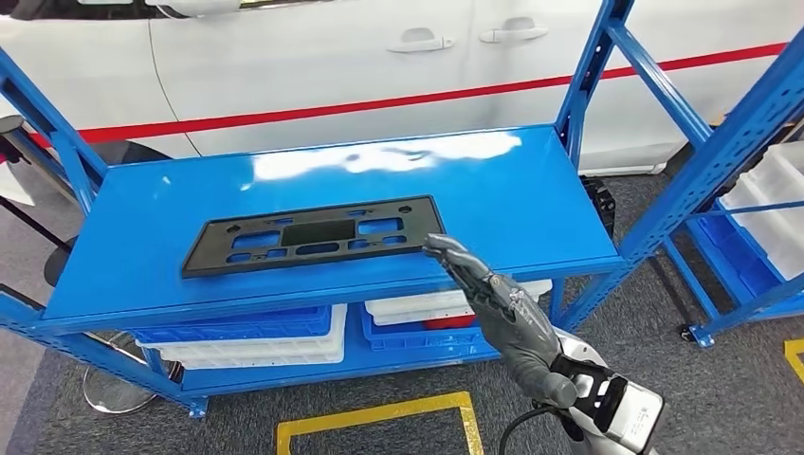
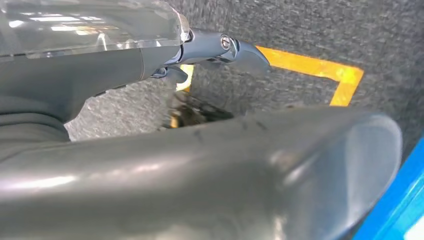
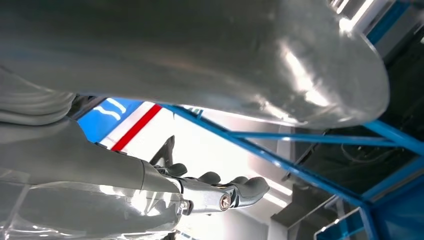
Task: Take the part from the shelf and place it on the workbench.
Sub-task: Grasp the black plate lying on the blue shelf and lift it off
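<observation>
— While the part [image 1: 313, 235] lay flat mid-shelf [image 1: 142, 275], where was the right hand [image 1: 493, 303]?
— At its near right corner, fingers straight, spread, holding nothing; touching, couldn't tell.
— Left hand [image 2: 165, 60]?
— Over grey floor [image 2: 310, 30], holding nothing, fingers barely visible.

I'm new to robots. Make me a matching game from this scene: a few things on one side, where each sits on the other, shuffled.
Things:
1. flat black plastic plate with cut-outs
2. stacked blue and white plastic bins
3. yellow tape square
4. robot's right hand

Places:
A. on the grey floor
B. lying on the top blue shelf
C. reaching near the plate's right end, fingers apart
D. on the lower shelf

Pairs: 1-B, 2-D, 3-A, 4-C
</observation>
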You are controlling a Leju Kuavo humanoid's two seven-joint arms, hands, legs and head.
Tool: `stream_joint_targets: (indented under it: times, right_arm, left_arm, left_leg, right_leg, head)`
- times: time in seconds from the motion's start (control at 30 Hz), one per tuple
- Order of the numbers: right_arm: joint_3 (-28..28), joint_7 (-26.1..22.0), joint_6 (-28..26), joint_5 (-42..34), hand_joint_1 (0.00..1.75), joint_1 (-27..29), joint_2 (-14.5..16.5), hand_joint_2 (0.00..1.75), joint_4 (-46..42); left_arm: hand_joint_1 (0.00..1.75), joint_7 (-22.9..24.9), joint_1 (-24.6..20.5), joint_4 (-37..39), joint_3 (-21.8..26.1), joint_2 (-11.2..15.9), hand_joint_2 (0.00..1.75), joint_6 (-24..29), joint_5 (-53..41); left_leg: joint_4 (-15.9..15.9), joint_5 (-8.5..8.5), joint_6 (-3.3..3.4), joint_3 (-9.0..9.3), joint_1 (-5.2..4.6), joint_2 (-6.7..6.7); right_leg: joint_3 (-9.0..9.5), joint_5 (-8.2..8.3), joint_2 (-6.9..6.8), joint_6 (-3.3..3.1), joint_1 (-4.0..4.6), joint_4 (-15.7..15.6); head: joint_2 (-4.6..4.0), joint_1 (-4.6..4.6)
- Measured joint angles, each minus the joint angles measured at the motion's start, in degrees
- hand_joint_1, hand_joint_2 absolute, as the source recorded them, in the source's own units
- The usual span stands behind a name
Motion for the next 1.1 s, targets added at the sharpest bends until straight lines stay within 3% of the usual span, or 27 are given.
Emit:
stream_joint_targets:
  times: [0.07,0.1,0.2,0.27,0.33,0.4,0.43,0.47,0.5,0.57,0.6,0.63,0.73,0.83,0.9,0.93,1.0,1.07,1.1]
  right_arm:
    - [0.26,-0.71,-0.04,-0.2,0.0,0.03,-0.43,0.0,0.28]
    - [0.37,-1.09,-0.06,-0.4,0.0,0.06,-0.64,0.0,0.41]
    - [0.56,-1.69,-0.31,-0.85,0.0,0.25,-1.01,0.0,0.56]
    - [0.71,-1.75,-0.72,-0.85,0.0,0.85,-1.31,0.0,0.61]
    - [0.91,-1.78,-1.12,-0.6,0.0,1.69,-1.58,0.0,0.85]
    - [1.21,-1.67,-1.52,-0.24,0.0,2.22,-1.75,0.0,1.32]
    - [1.37,-1.33,-1.78,-0.1,0.0,2.24,-1.8,0.0,1.59]
    - [1.55,-0.74,-2.02,0.01,0.0,2.01,-1.84,0.0,1.89]
    - [1.84,0.23,-2.21,0.0,0.0,1.52,-1.86,0.0,2.3]
    - [2.81,2.89,-2.43,-0.26,0.0,0.01,-1.86,0.87,3.48]
    - [3.45,4.26,-2.55,-0.37,0.0,-0.67,-1.85,1.31,4.11]
    - [4.14,5.25,-2.71,-0.32,0.0,-1.22,-1.84,1.75,4.72]
    - [6.23,5.79,-3.27,1.03,0.0,-2.23,-1.83,1.75,6.94]
    - [8.88,4.78,-5.04,4.85,0.0,-3.55,-1.66,1.75,10.64]
    - [10.97,3.88,-7.35,8.44,0.0,-4.77,-1.09,1.75,13.98]
    - [12.05,3.68,-8.71,10.39,0.0,-5.5,-0.67,1.75,15.54]
    - [14.27,3.82,-11.93,14.88,0.0,-7.08,0.29,1.75,17.72]
    - [16.45,4.55,-15.14,19.14,0.0,-8.6,1.27,1.75,19.12]
    - [17.42,5.09,-16.49,20.97,0.0,-9.19,1.76,1.75,19.68]
  left_arm:
    - [0.0,0.0,0.05,0.05,0.0,0.1,0.0,0.0,-0.1]
    - [0.0,-0.01,0.12,0.07,0.0,0.15,0.0,0.01,-0.16]
    - [0.0,-0.05,0.03,0.08,0.01,0.15,0.0,0.12,-0.23]
    - [0.0,-0.08,-0.29,0.08,0.02,0.14,0.0,0.25,-0.21]
    - [0.0,-0.18,-0.46,0.08,0.04,0.1,0.0,0.45,-0.18]
    - [0.0,-0.26,-0.46,0.08,0.08,-0.04,0.0,0.67,-0.18]
    - [0.0,-0.28,-0.36,0.08,0.1,-0.13,0.0,0.75,-0.25]
    - [0.0,-0.32,-0.27,0.08,0.13,-0.2,0.0,0.79,-0.37]
    - [0.0,-0.35,-0.19,0.09,0.14,-0.25,0.0,0.79,-0.56]
    - [0.0,-0.34,-0.27,0.11,0.15,-0.27,0.0,0.56,-1.1]
    - [0.0,-0.33,-0.4,0.12,0.14,-0.25,0.0,0.37,-1.38]
    - [0.0,-0.33,-0.53,0.12,0.14,-0.23,0.0,0.18,-1.58]
    - [0.0,-0.59,-0.57,0.13,0.13,-0.14,0.0,-0.05,-1.74]
    - [0.0,-1.18,-0.39,0.14,0.2,-0.19,0.0,-0.01,-1.64]
    - [0.0,-1.58,-0.16,0.14,0.37,-0.25,0.0,0.16,-1.46]
    - [0.0,-1.75,-0.04,0.14,0.5,-0.27,0.0,0.25,-1.4]
    - [0.0,-1.99,0.11,0.14,0.84,-0.3,0.0,0.38,-1.38]
    - [0.0,-2.06,0.03,0.14,1.25,-0.3,0.0,0.46,-1.4]
    - [0.0,-2.07,-0.01,0.14,1.4,-0.3,0.0,0.49,-1.43]
  left_leg:
    - [-4.1,4.6,0.67,0.57,-0.43,1.04]
    - [-4.81,5.31,0.92,0.77,-0.58,1.05]
    - [-5.54,4.81,1.79,2.71,-0.48,0.43]
    - [-6.17,4.53,2.26,3.98,-0.29,0.1]
    - [-6.38,3.94,2.51,4.73,-0.25,-0.33]
    - [-6.39,3.02,2.43,5.71,-0.18,-0.85]
    - [-6.39,2.48,2.29,6.39,-0.1,-1.06]
    - [-6.39,1.91,2.08,7.11,-0.02,-1.22]
    - [-6.37,1.34,1.8,7.63,0.04,-1.32]
    - [-6.3,0.46,1.06,8.14,0.04,-1.5]
    - [-6.21,0.23,0.67,8.22,0.0,-1.56]
    - [-6.25,0.13,0.31,8.46,-0.03,-1.6]
    - [-4.54,-1.03,-0.55,8.25,0.16,-1.47]
    - [4.58,-4.88,-1.13,3.22,0.31,-1.37]
    - [8.12,-5.37,-1.2,0.26,0.33,-1.37]
    - [7.17,-4.07,-1.14,0.05,0.32,-1.37]
    - [0.62,0.6,-0.87,1.99,0.3,-1.33]
    - [-5.02,2.78,-0.45,3.78,0.02,-1.24]
    - [-6.07,3.02,-0.19,4.05,-0.12,-1.21]
  right_leg:
    - [1.22,-1.51,-0.51,0.61,0.26,0.13]
    - [1.77,-1.98,-0.6,0.99,0.32,0.41]
    - [2.09,-2.22,-0.25,1.84,-0.04,2.67]
    - [-0.85,-2.99,0.95,2.43,-0.35,7.54]
    - [-5.44,-5.7,1.64,2.91,-0.68,13.11]
    - [-8.51,-7.38,1.69,3.33,-1.07,14.68]
    - [-8.96,-6.42,1.69,3.51,-1.23,13.24]
    - [-8.84,-3.86,1.69,3.58,-1.36,10.49]
    - [-8.67,-0.27,1.7,3.51,-1.43,7.17]
    - [-8.52,4.55,1.7,2.9,-1.22,2.59]
    - [-8.62,5.41,1.72,2.45,-1.09,1.76]
    - [-8.48,5.15,1.73,2.01,-0.95,1.65]
    - [-7.19,5.06,1.74,0.94,-1.12,0.92]
    - [-6.36,4.53,1.74,0.15,-0.98,0.67]
    - [-6.08,4.19,1.88,-0.07,-0.81,0.7]
    - [-5.88,4.03,2.0,-0.1,-0.77,0.73]
    - [-5.36,3.69,2.18,0.04,-0.72,0.76]
    - [-5.18,3.48,2.21,0.41,-0.61,0.84]
    - [-5.22,3.41,2.18,0.67,-0.55,0.87]
  head:
    - [0.0,0.05]
    - [0.0,0.08]
    - [0.0,0.09]
    - [0.0,0.13]
    - [0.0,0.14]
    - [-0.01,0.14]
    - [-0.01,0.14]
    - [-0.01,0.15]
    - [0.0,0.18]
    - [0.0,0.2]
    - [0.0,0.22]
    - [0.0,0.22]
    - [0.0,0.19]
    - [0.0,0.07]
    - [0.0,0.08]
    - [0.0,0.07]
    - [0.0,0.09]
    - [0.0,0.1]
    - [0.0,0.11]
